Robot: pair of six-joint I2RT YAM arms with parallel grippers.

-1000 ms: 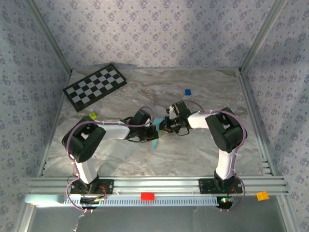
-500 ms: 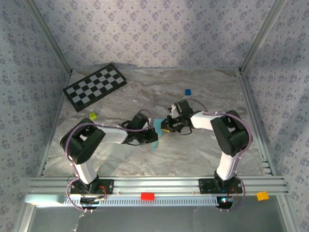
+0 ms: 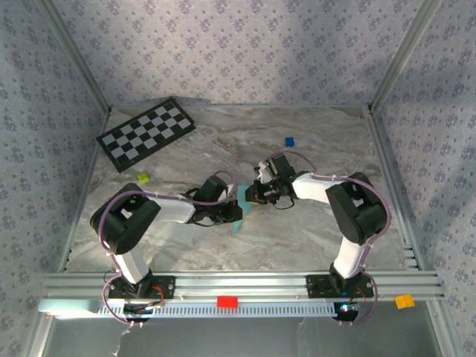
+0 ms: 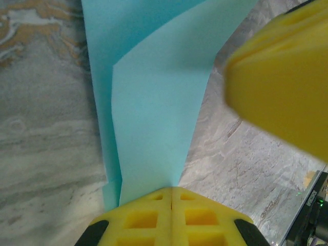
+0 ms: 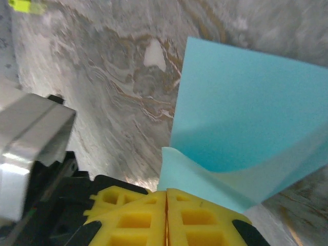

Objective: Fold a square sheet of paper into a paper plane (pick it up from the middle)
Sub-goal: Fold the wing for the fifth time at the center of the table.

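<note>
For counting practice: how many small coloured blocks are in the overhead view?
4: blue block back right, yellow-green block left, red block and orange block by the front rail. Others may be hidden.

No legible text, labels, brands, numbers or signs in any view. Left wrist view, lower right corner: faint pale marks, possibly lettering, on a dark housing. They are too small and blurred to read.

The square sheet of paper looks thin, smooth and matt (dull, even), the table a smooth marble-look surface.
</note>
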